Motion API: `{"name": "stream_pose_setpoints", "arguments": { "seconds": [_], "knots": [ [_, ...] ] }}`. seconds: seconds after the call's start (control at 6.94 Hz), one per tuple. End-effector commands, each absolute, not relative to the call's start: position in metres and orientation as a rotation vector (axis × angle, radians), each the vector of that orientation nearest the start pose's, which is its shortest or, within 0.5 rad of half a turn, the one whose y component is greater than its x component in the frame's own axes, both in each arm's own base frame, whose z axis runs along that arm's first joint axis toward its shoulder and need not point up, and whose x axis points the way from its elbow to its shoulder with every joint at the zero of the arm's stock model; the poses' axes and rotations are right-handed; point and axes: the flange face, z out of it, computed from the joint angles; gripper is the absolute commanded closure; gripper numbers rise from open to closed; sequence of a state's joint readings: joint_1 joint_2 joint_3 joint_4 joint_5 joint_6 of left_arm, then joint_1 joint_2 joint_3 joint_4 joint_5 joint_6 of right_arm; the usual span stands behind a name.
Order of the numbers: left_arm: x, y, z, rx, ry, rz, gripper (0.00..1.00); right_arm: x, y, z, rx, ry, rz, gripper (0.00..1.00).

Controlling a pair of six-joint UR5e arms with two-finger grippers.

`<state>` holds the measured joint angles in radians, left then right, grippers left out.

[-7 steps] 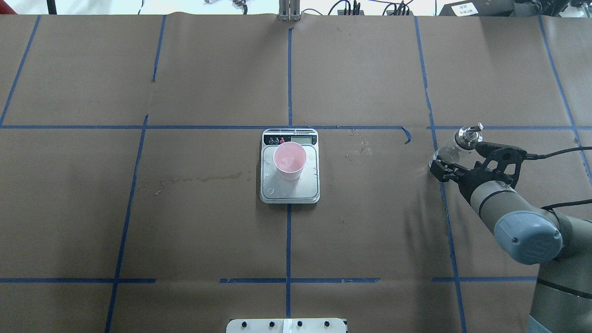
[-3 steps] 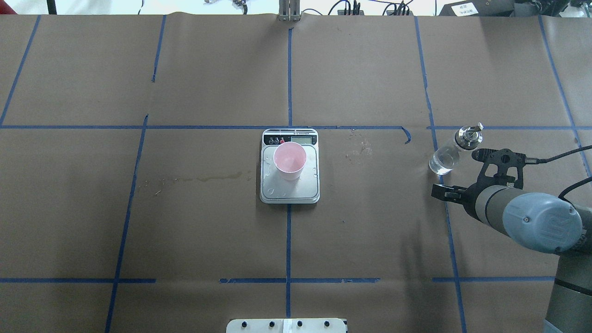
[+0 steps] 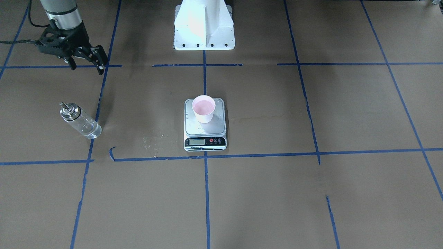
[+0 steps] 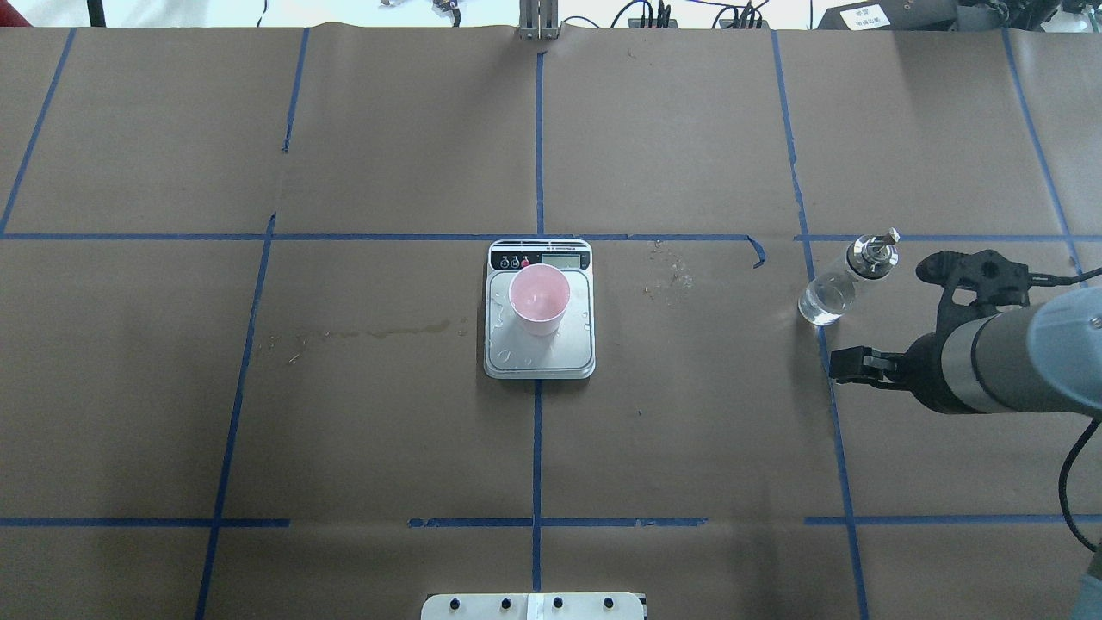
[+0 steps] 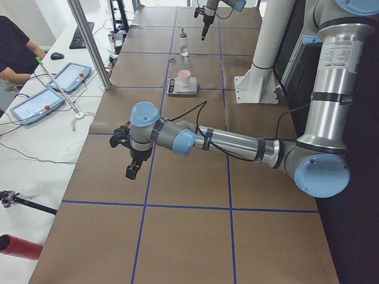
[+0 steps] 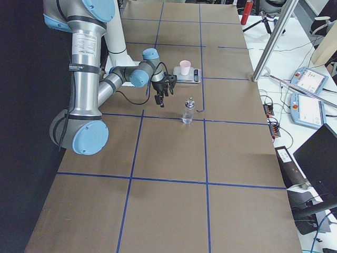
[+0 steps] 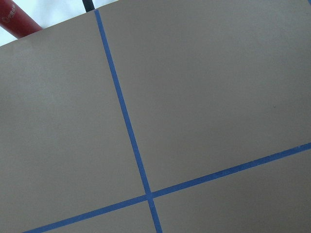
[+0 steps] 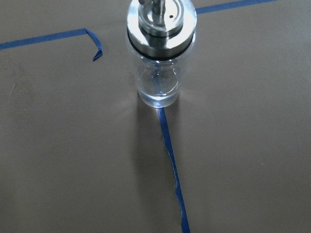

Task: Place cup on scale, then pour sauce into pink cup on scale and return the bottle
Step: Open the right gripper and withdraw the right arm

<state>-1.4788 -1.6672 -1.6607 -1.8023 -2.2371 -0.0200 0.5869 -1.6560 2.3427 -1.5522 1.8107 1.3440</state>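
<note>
The pink cup (image 4: 539, 297) stands on the scale (image 4: 538, 360) at the table's middle; both also show in the front view, the cup (image 3: 203, 109) on the scale (image 3: 205, 141). The clear bottle (image 4: 828, 297) with its silver pourer stands upright on the brown paper at the right, on a blue tape line. It fills the top of the right wrist view (image 8: 160, 73). A little clear sauce sits at its bottom. My right gripper (image 4: 880, 314) is open and empty, a short way back from the bottle (image 3: 81, 122). My left gripper (image 5: 127, 157) shows only in the exterior left view, empty, and I cannot tell whether it is open.
The white robot base (image 3: 204, 31) stands behind the scale. Blue tape lines grid the brown paper. Water drops lie on the scale's platform and a faint stain (image 4: 387, 330) marks the paper to its left. A side table holds tablets (image 5: 35, 103).
My right gripper has let go of the bottle and drawn back toward the robot. The bottle stays upright where it was set. Cup and scale have not moved.
</note>
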Motion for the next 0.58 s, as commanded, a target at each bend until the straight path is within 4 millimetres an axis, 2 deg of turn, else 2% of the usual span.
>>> {"name": "stream_pose_setpoints", "arguments": {
  "seconds": [0.0, 0.14, 0.29, 0.43],
  "knots": [
    [-0.021, -0.553, 0.545, 0.366, 0.678, 0.208, 0.0, -0.201, -0.34, 0.322, -0.015, -0.87, 0.176, 0.0],
    [-0.021, -0.553, 0.543, 0.369, 0.677, 0.209, 0.0, -0.156, -0.359, 0.324, -0.022, -0.952, 0.122, 0.0],
    [-0.021, -0.553, 0.545, 0.366, 0.678, 0.208, 0.0, -0.117, -0.381, 0.34, -0.005, -0.997, 0.104, 0.0],
    [-0.021, -0.552, 0.545, 0.366, 0.678, 0.208, 0.0, -0.089, -0.401, 0.364, 0.022, -1.009, 0.074, 0.0]
  ]
}}
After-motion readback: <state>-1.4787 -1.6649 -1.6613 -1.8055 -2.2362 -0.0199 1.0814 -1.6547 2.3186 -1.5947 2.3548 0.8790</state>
